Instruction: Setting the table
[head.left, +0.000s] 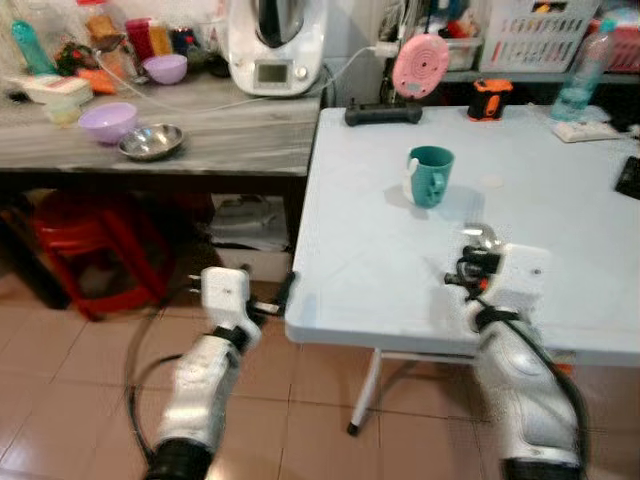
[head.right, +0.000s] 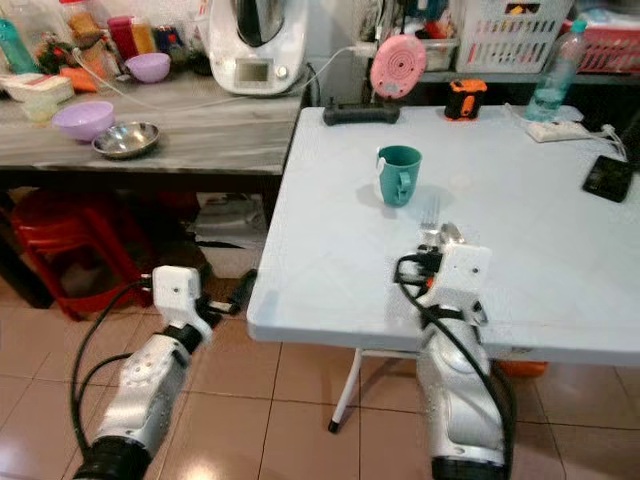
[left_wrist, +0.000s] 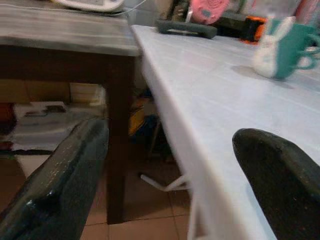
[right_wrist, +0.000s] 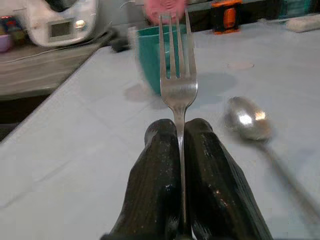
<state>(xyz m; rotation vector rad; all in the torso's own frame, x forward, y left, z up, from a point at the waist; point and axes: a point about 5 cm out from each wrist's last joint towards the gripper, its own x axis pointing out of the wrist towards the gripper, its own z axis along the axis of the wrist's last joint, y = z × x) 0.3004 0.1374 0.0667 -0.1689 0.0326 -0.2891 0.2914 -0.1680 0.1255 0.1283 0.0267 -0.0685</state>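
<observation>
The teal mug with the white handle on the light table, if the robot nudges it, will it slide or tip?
The teal mug stands upright on its base on the smooth light table, so it would probably slide rather than tip. It looks rigid, likely ceramic, so breakable if knocked off. A high push could topple it.

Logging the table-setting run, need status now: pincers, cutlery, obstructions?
Right pincer shut on fork, over white table. Left pincer open, low off the table's edge. Spoon lies beside; teal mug ahead.
</observation>
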